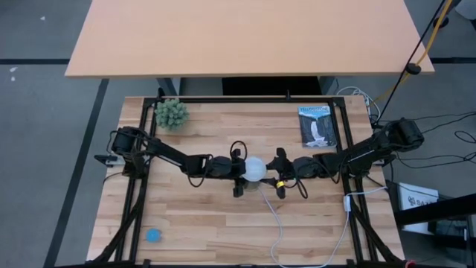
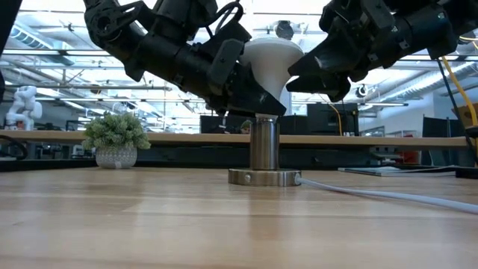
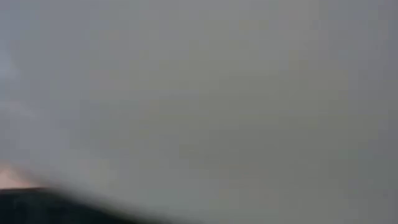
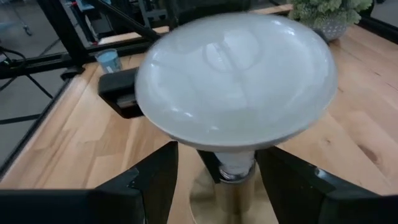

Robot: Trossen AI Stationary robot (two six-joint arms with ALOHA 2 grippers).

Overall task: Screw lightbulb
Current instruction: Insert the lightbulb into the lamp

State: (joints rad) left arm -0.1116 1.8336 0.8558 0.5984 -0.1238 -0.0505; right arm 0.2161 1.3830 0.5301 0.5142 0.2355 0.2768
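Note:
The white lightbulb (image 1: 255,169) stands upright at the table's middle, globe up (image 2: 272,56). Its narrow base goes down into the silvery socket post (image 2: 264,142), which stands on a flat round disc (image 2: 265,177). My left gripper (image 1: 239,171) comes from the table's left and is shut on the bulb, whose grey-white globe fills the left wrist view (image 3: 199,93). My right gripper (image 1: 281,175) comes from the right and is open. Its two fingers stand on either side of the bulb's neck (image 4: 233,163), apart from it. My left gripper holds the bulb by its narrow neck, between the two fingers. One finger (image 4: 118,93) shows beside the globe and the other is hidden behind it. The fingers come slanting down from the table's left. The bulb stands upright with its base in the socket post.
A thin white cord (image 1: 279,223) runs from the socket toward the near edge. A small potted plant (image 1: 171,113) stands at the far left, a booklet (image 1: 317,126) lies at the far right, and a small blue disc (image 1: 153,235) lies at the near left.

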